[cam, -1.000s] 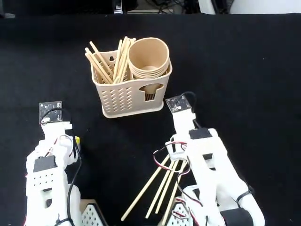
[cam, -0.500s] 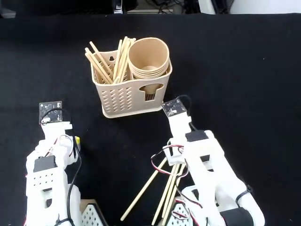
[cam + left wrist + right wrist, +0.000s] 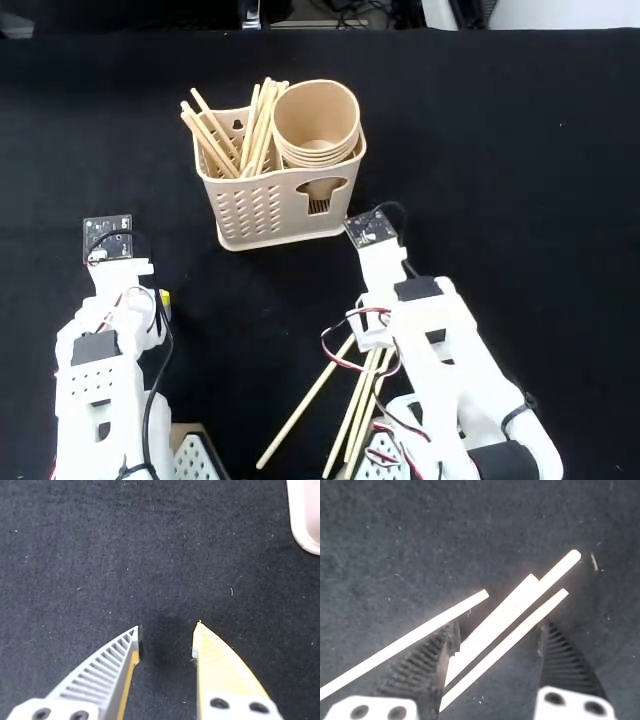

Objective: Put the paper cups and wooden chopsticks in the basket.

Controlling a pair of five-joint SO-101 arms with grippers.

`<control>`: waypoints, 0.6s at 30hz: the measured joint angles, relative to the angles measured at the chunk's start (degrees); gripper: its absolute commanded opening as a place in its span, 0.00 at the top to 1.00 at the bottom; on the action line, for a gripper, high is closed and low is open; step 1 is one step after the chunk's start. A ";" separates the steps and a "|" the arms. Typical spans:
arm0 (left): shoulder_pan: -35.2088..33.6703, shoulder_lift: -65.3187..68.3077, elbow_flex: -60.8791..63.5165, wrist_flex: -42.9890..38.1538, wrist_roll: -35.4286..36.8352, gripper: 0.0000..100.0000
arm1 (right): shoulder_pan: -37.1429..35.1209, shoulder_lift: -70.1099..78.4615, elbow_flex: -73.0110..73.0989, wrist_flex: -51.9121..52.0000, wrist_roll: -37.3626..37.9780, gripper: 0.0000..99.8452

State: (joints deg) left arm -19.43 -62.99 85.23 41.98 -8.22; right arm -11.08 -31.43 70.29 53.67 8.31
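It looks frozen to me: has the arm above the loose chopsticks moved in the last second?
Yes. The right arm swung slightly left; its tip now sits closer to the basket's near corner.

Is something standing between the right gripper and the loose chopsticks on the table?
Nothing visible does. The right gripper is open, and loose chopsticks lie between its fingers on the black table.

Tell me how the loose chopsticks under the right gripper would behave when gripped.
The chopsticks look thin, straight and rigid, so they are probably stiff and light. Several lie fanned apart at the open right gripper, so closing may miss or skew one. On the flat black cloth they might roll or pivot if nudged.
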 measured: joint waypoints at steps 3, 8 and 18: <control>0.00 0.00 0.00 0.00 0.00 0.81 | 0.09 0.88 0.00 -0.09 0.00 0.91; 0.00 0.00 0.00 0.00 0.00 0.81 | 0.26 5.71 -2.73 -0.70 0.09 0.88; 0.00 0.00 0.00 0.00 0.00 0.81 | 0.26 10.29 -6.07 -0.53 0.09 0.93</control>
State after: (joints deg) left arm -19.43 -62.99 85.23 41.98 -8.22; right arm -10.81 -21.14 64.22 53.14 8.40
